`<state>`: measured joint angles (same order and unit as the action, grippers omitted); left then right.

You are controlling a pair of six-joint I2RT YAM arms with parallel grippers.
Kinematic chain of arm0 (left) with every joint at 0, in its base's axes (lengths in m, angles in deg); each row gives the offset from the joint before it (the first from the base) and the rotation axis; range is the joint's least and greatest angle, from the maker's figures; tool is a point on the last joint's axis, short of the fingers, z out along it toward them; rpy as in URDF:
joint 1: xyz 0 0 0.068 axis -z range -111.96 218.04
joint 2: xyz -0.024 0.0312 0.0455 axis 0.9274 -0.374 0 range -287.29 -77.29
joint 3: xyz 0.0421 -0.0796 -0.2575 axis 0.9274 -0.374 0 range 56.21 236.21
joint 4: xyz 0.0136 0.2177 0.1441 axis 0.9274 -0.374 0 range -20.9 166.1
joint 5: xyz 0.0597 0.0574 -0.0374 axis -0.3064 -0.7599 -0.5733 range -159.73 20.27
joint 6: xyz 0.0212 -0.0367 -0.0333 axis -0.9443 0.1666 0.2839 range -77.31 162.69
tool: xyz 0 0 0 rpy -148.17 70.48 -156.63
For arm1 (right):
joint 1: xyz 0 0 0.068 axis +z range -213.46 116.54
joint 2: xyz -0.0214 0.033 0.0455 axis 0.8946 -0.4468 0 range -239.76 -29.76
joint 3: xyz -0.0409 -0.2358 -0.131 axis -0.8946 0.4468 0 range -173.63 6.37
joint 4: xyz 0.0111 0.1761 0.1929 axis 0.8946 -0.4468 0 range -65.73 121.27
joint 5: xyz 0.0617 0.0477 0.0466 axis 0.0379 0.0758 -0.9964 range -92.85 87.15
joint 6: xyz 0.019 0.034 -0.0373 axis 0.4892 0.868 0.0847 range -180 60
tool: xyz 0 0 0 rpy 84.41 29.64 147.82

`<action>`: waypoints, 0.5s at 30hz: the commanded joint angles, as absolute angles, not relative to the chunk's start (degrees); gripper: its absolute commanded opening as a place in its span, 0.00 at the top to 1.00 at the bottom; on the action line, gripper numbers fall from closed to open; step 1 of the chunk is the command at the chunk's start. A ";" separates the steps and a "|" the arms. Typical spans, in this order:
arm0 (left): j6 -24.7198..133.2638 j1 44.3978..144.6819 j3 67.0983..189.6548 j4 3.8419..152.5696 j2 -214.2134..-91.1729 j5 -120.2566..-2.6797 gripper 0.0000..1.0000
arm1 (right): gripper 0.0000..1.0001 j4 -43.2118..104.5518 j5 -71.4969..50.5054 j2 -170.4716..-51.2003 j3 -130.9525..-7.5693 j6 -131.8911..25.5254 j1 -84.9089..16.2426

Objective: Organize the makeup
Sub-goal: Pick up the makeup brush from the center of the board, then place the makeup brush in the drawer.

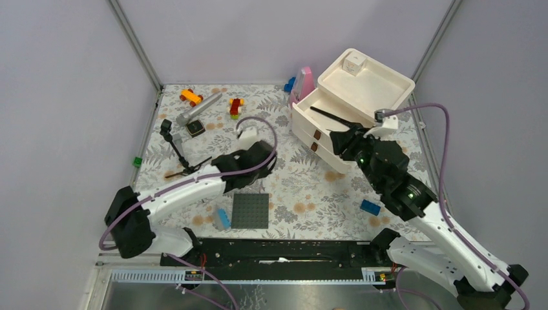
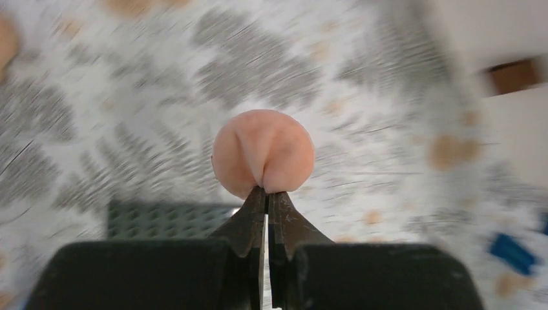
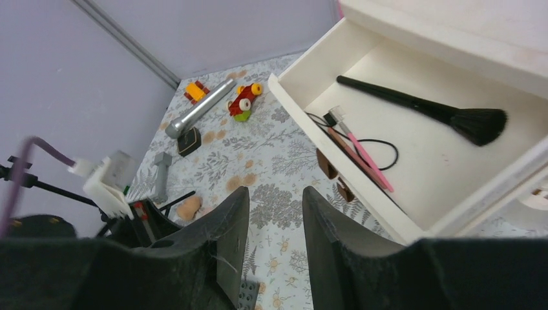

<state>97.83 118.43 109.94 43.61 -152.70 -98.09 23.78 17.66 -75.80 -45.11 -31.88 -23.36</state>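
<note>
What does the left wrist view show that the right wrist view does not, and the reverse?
Only the left wrist view: the left gripper shut on the lower edge of a peach puff, and a blue brick. Only the right wrist view: the open drawer holding a black brush and a pink stick, and the right gripper, open and empty. Both: the floral cloth, the grey studded plate, and a peach puff, small beside the left arm in the right wrist view.

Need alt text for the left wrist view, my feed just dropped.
The left tool is shut on the edge of a round peach puff, seen against a motion-blurred floral tablecloth. A grey studded plate shows behind the tool at lower left, a blue brick at lower right.
</note>
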 commanded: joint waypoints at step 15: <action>74.58 121.39 155.14 59.38 -174.61 -89.24 1.00 | 0.55 9.42 32.03 -49.45 -36.34 -29.79 -23.00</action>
<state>78.83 121.23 152.72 55.00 -170.61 -95.25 13.11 28.67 -50.97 -36.70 -31.35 -23.34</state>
